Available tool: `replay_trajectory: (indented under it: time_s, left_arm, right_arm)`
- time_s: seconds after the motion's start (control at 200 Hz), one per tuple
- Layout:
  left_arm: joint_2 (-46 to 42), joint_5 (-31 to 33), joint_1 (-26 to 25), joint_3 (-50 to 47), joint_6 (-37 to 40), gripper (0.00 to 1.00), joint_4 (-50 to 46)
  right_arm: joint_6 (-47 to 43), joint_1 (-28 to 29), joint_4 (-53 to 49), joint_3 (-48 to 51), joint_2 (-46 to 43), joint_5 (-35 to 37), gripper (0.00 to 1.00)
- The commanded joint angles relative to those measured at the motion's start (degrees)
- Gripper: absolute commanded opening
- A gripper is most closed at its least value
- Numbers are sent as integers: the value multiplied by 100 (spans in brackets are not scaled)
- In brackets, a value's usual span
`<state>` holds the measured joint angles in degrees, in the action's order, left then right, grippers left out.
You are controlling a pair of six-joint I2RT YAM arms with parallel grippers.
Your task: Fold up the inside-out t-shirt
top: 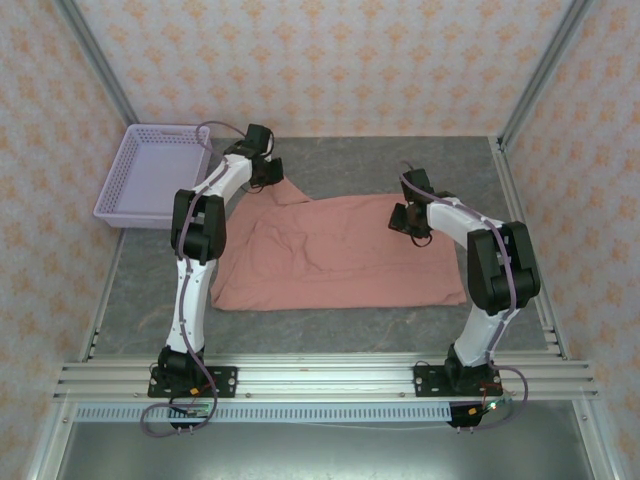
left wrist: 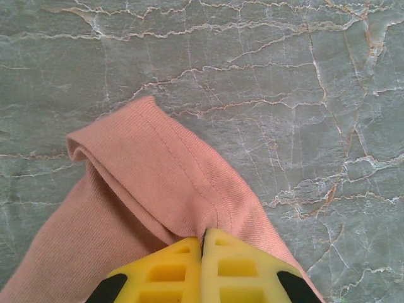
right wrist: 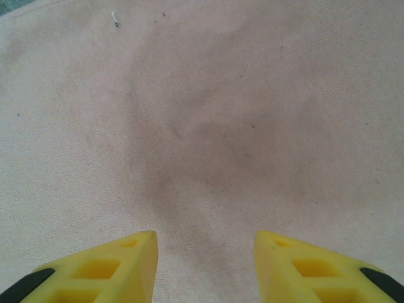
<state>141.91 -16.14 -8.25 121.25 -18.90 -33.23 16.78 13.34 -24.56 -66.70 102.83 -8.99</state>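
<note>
Grey veined stone tabletop [top: 350, 155]. At far left, a lavender lattice plastic basket [top: 150, 175]. Left gripper [left wrist: 203, 237], yellow fingers [left wrist: 170, 268] pressed together, pinches a stitched fold of the soft salmon-pink t-shirt [top: 340, 260] spread mid-table. Right gripper [right wrist: 205, 243] hangs half open over its fine-knit cloth, holding nothing.

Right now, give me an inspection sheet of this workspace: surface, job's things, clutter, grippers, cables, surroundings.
Surface: grey marbled tabletop, bare beyond the cloth.
Job's things: salmon-pink cloth t-shirt spread flat, wrinkled on its left side, one sleeve drawn toward the far left.
Clutter: lavender perforated plastic basket at the far left corner.
Grippers: left gripper shut on the sleeve hem; right gripper open over the shirt's cloth.
Cables: purple cable looped along the left arm; another runs along the right arm.
Surroundings: floral-patterned walls; aluminium rail at the near edge.
</note>
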Motion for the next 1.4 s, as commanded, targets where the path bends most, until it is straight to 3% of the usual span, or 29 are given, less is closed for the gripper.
replay_trajectory:
  time_s: [0.0, 0.43, 0.63, 0.805, 1.071, 1.396]
  left_arm:
    - [-302, -82, -45, 75, 127, 0, -59]
    - [-863, 6, -32, -252, 141, 0, -45]
    - [-935, 1, -31, -320, 136, 0, -69]
    - [-980, -47, -37, -407, 115, 0, -18]
    - [-1020, -44, -36, -469, 153, 0, 3]
    - [-1027, -85, -32, -480, 149, 0, 8]
  right_arm:
    - [-82, -9, -40, -1, 57, 66, 44]
    - [-204, -334, -80, -219, -137, 207, 44]
    - [239, -964, 233, -392, -88, -153, 45]
    - [652, -1422, 372, -858, 437, -95, 48]
    - [857, -1651, 211, -1830, 1392, 21, 49]
    - [824, -1755, -72, -2651, 2239, 201, 38]
